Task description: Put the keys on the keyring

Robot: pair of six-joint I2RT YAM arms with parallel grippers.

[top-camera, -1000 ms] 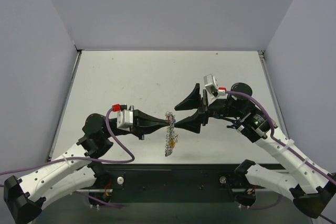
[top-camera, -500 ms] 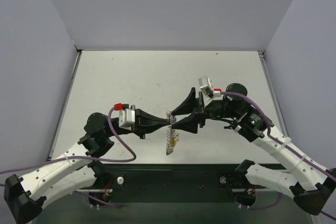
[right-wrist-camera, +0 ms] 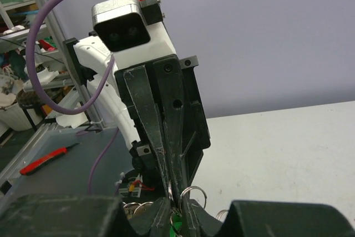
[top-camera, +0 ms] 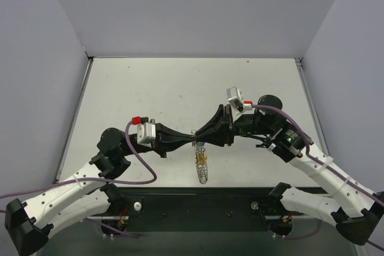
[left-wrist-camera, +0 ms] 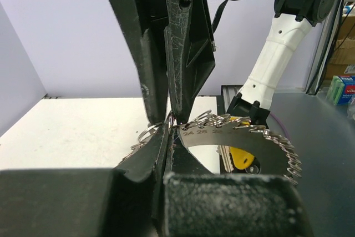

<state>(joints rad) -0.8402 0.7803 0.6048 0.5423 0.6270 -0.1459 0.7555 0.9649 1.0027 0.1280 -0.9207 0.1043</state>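
**Top view:** The left pincer (top-camera: pixel 191 141) and right pincer (top-camera: pixel 201 138) met tip to tip above the worktop (top-camera: pixel 150 88). The keyring (top-camera: pixel 203 169) hung just beneath that meeting point. Its long axis ran from the tips toward the near edge, and a yellow key (top-camera: pixel 203 159) sat inside it.

**Left wrist view:** The left pincer (left-wrist-camera: pixel 166 132) was clamped tight on the keyring's (left-wrist-camera: pixel 238 136) near rim, the ring stretching away to its right. The right pincer (left-wrist-camera: pixel 168 114) came down from above onto that same rim, its jaws a slit apart.

**Right wrist view:** The right pincer (right-wrist-camera: pixel 176 215) had drawn almost together, with what looked like a green key (right-wrist-camera: pixel 176 227) nipped between its jaws. The left pincer (right-wrist-camera: pixel 173 187) stood directly opposite, and keyring (right-wrist-camera: pixel 192 196) loops showed between the two. The right pincer looked nearer than the left. Any threading would likely hinge on that shared rim point.
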